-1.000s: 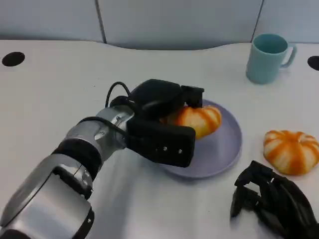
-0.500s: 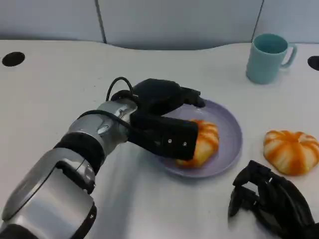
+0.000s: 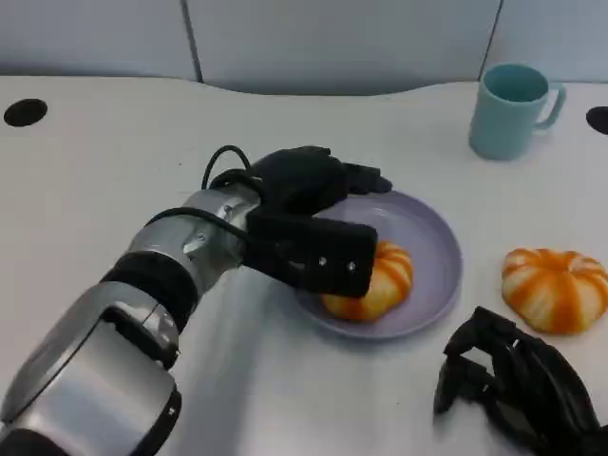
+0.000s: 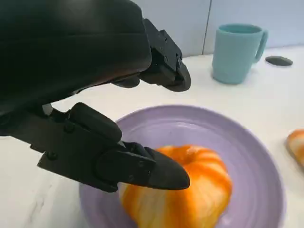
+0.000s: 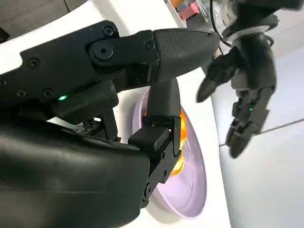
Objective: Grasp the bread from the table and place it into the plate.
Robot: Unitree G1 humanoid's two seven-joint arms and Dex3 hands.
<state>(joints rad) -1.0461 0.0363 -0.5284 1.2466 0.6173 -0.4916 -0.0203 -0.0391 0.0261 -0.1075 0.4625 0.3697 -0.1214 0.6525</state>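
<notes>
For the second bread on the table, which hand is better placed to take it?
The right hand, probably: it rests shut just beside the second bread. The left hand is over the plate, farther away.

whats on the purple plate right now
One orange-and-white striped bread lies on the purple plate, toward its near side. The left hand hangs over it with fingers spread, covering the bread's left part, so contact there cannot be judged.

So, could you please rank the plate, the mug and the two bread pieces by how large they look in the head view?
1. Plate, clearly largest.
2. Bread on the table and mug: too similar to rank.
Bread on the plate: partly hidden by the left hand, so unsure.
</notes>
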